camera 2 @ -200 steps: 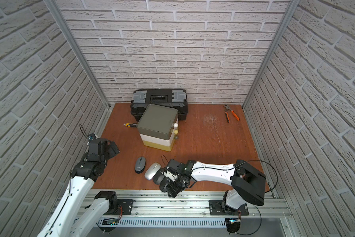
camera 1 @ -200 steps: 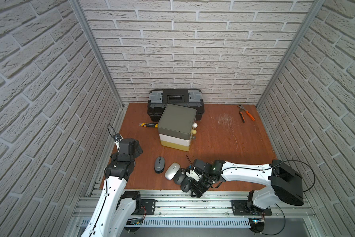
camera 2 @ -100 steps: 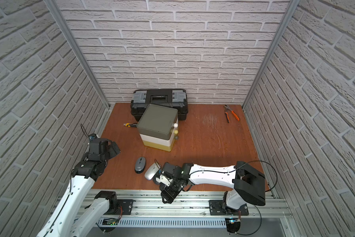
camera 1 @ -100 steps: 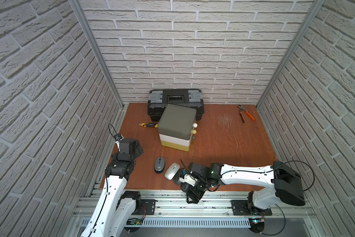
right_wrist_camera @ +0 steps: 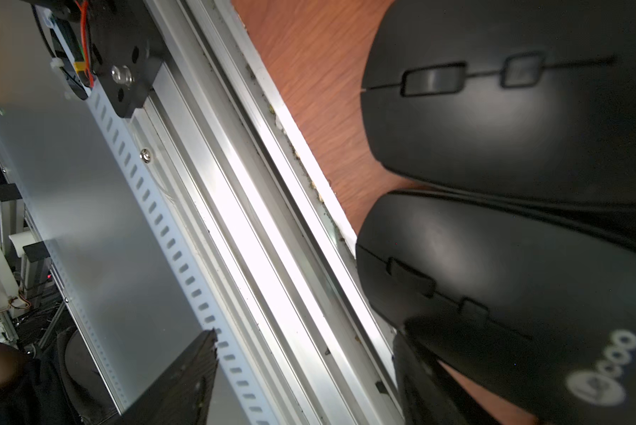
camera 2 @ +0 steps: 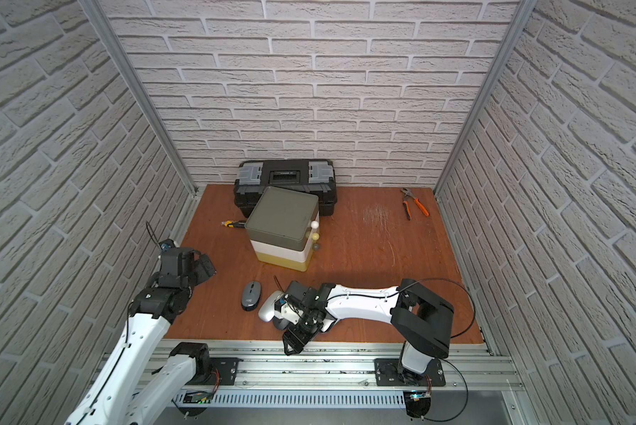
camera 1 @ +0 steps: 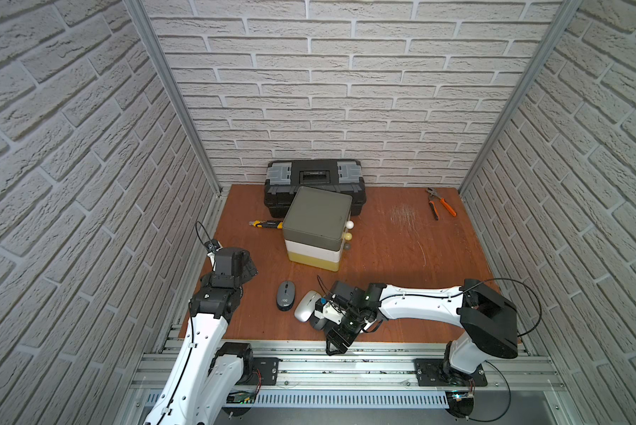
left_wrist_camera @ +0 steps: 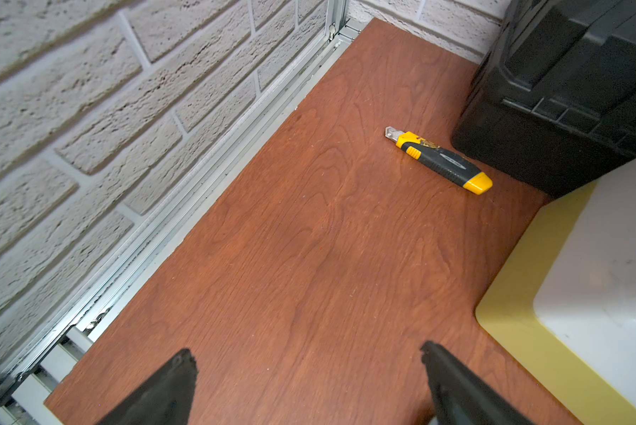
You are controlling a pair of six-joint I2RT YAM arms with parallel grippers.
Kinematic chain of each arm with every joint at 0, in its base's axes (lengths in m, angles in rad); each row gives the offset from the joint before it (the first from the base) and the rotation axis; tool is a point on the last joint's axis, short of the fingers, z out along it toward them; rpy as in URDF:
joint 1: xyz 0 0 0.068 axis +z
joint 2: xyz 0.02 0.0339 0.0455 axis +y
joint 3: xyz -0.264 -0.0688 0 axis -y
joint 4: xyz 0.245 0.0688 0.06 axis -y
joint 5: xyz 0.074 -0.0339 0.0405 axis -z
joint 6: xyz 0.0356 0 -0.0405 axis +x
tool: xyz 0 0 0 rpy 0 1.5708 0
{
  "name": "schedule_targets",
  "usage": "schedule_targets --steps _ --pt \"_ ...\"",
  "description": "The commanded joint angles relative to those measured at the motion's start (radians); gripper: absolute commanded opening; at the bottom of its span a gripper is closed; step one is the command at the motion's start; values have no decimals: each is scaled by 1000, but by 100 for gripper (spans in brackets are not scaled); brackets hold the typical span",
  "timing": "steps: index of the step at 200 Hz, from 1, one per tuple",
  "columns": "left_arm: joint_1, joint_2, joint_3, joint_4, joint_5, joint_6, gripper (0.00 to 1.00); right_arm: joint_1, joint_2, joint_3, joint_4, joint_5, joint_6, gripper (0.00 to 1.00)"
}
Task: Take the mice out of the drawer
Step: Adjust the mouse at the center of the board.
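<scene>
Over the last second the right hand (camera 1: 336, 346) has slid from beside the black mice a little to the robot's left. Its fingertips now hang past the edge of the surface (camera 1: 401, 257), over the metal rail (camera 1: 382, 347). The left arm, the dark grey mouse (camera 1: 285, 294) and the silver mouse (camera 1: 306, 311) are where they were.

The right arm lies low and stretched across the front of the surface, with its wrist bent down toward the rail. Its hand is open and holds nothing; in the wrist view only the rail shows between the fingers. The left arm is raised at the left side, its hand (left_wrist_camera: 309, 368) open wide and empty above bare wood.

All the mice in view are out on the surface, well in front of the drawer box (camera 1: 318, 224). The dark grey mouse and the silver mouse lie just to the left of the right hand. The wrist view shows two black mice close together by the front edge. One finger (right_wrist_camera: 430, 379) sits right against the side of the black mouse with the round mark (right_wrist_camera: 511, 294), and the plain black mouse (right_wrist_camera: 493, 110) lies just beyond it. In the top views the hand hides most of both.
</scene>
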Motion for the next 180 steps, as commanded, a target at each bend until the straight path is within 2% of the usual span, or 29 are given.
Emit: schedule_targets --steps 1,28,47,75,86,106,123,143,155,169,180 --pt "5 -1 -22 35 -3 7 98 -23 -44 20 -15 10 -44 77" --pt "-17 -13 -93 86 -7 3 98 -22 -154 23 -55 -31 -57 77" --pt "-70 -44 -177 176 -35 21 98 -67 -289 4 -106 43 -37 77" --pt "-171 -100 -254 290 -201 102 98 -247 -446 -21 -173 181 7 78" --pt "-172 -90 -260 335 -229 166 98 -328 -479 -17 -200 247 23 78" --pt "-162 -4 -255 425 -267 258 98 -523 -522 -18 -205 253 38 80" --pt "-127 88 -249 508 -238 315 98 -711 -545 -20 -197 219 23 81" --pt "-77 199 -265 656 -111 385 98 -918 -535 -28 -162 160 8 81" --pt "-62 269 -294 782 -88 438 98 -974 -501 -27 -139 191 26 81" --pt "-56 360 -315 939 -62 509 98 -1006 -447 -30 -93 172 44 81" --pt "-46 428 -331 1065 0 562 98 -1015 -401 -31 -63 180 57 81"
